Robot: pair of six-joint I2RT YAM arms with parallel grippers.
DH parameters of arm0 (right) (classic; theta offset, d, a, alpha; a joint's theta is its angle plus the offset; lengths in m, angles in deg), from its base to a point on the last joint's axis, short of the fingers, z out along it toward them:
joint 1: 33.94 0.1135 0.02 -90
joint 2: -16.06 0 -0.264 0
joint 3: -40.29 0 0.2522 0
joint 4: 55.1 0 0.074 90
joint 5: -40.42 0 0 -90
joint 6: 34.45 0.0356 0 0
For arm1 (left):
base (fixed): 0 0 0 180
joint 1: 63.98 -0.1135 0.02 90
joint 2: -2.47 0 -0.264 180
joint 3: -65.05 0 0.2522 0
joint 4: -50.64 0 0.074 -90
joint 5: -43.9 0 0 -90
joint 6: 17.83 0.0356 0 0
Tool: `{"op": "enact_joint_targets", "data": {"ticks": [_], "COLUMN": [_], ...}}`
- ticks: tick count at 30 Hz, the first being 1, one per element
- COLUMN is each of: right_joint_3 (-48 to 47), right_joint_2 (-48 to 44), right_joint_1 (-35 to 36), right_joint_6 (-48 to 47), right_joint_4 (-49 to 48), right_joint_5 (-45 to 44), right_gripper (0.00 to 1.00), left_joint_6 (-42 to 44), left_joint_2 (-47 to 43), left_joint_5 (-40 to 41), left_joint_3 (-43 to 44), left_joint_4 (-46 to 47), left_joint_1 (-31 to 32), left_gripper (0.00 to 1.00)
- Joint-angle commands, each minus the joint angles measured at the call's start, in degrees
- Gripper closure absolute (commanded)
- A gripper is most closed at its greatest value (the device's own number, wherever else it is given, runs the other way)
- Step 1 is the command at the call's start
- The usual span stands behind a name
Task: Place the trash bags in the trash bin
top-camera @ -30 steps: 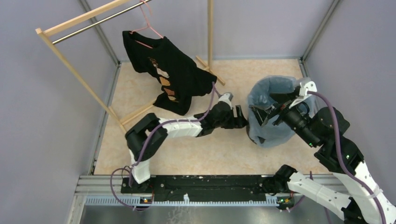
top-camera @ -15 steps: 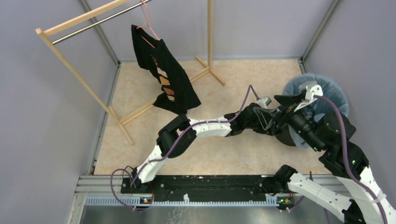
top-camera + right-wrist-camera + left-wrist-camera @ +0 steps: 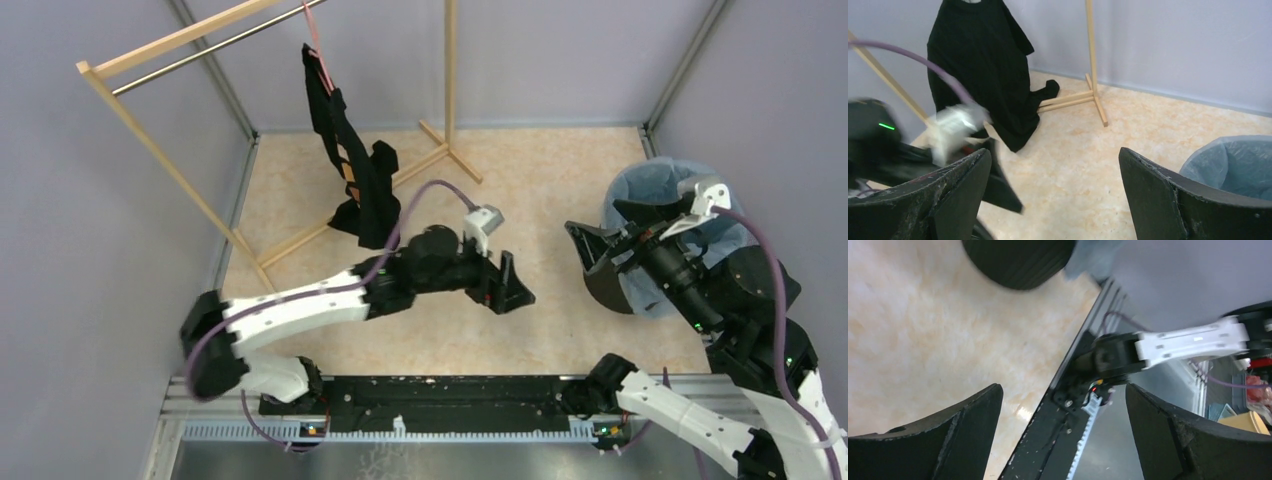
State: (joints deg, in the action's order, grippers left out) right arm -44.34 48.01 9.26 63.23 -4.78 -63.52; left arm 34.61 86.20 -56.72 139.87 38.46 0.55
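Observation:
The black ribbed trash bin point(image 3: 606, 290) stands at the far right of the floor. The pale blue trash bag point(image 3: 648, 183) sits in it, its film draped over the rim and down the side. My right arm covers much of the bin's mouth. My right gripper point(image 3: 607, 232) is open and empty, just left of the bin's rim. My left gripper point(image 3: 512, 285) is open and empty over the floor, well left of the bin. The left wrist view shows the bin's base point(image 3: 1018, 260) and a bit of film point(image 3: 1093, 255). The right wrist view shows the bag-lined bin point(image 3: 1235, 165) at the lower right.
A wooden clothes rack point(image 3: 160, 150) stands at the back left, with a black garment with orange patches point(image 3: 350, 170) on a pink hanger. Its foot bar point(image 3: 1095, 102) lies on the floor. Grey walls enclose the floor. The arms' base rail point(image 3: 430, 400) runs along the near edge.
My left arm has pulled back from the bin to the middle of the floor, jaws open. My right gripper stays by the bin's rim. The garment has swung edge-on.

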Motion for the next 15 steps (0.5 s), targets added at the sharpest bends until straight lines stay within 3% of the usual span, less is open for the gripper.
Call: {"op": "enact_joint_targets", "data": {"ticks": [1, 9, 15], "right_joint_3": [-4.7, -7.3, -11.5], "right_joint_2": [1.5, 4.1, 6.9], "right_joint_1": [0.0, 0.0, 0.0], "right_joint_6": [-0.8, -0.7, -1.1], "right_joint_4": [0.2, 1.6, 4.2], "right_joint_5": [-2.7, -9.3, -11.1], "right_gripper": [0.01, 0.01, 0.01], "left_joint_6": [9.6, 26.3, 32.5], "left_joint_2": [-17.4, -33.7, -42.5], "left_joint_5": [5.0, 34.8, 43.6], "left_joint_3": [5.8, 20.7, 18.8], "left_joint_4": [-13.5, -32.0, -25.8], "left_joint_1": [0.2, 0.2, 0.2], "left_gripper": [0.02, 0.02, 0.02]}}
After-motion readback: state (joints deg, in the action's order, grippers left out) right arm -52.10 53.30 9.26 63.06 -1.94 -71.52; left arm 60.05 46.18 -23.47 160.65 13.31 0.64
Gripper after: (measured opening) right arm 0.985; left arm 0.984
